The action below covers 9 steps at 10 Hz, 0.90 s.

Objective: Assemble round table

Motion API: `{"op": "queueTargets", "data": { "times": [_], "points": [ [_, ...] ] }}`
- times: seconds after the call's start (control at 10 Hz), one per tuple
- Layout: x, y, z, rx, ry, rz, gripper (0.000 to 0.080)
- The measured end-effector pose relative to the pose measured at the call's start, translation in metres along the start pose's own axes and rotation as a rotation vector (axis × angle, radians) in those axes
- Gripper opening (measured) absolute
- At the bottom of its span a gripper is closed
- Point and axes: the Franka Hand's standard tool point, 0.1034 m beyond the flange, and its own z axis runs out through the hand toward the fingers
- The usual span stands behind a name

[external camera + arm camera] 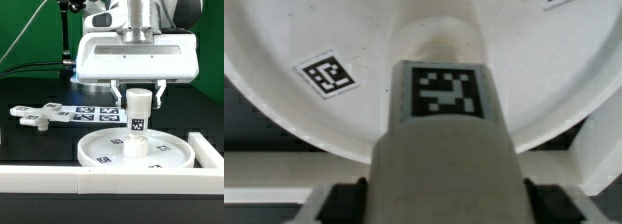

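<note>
The large round rimmed disc (137, 152) lies on the black table near the front. The short cylindrical post (137, 118), with a black-and-white tag on its side, stands upright with its lower end at the disc's middle. My gripper (137, 98) is shut on the post's upper part, fingers on either side. In the wrist view the post (445, 140) fills the middle, running down to the disc (331, 40), which carries a tag. The flat cross-shaped piece (40, 115) lies on the table at the exterior view's left.
The marker board (88, 110) lies behind the disc. A long white border wall (60, 178) runs along the front and turns up at the exterior view's right (210, 152), close to the disc's rim.
</note>
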Motion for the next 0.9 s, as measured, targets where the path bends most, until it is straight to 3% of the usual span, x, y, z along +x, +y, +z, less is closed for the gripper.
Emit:
{"op": "queueTargets", "data": {
  "times": [0.5,0.6,0.9],
  "points": [
    [-0.0080,0.0003,0.0066,-0.004,-0.003,-0.001,0.0441],
    [-0.0080,0.0003,0.0066,-0.004,-0.003,-0.001,0.0592],
    [-0.0043,-0.0028,-0.0002,0.009,-0.027,-0.002,0.0646]
  ]
}}
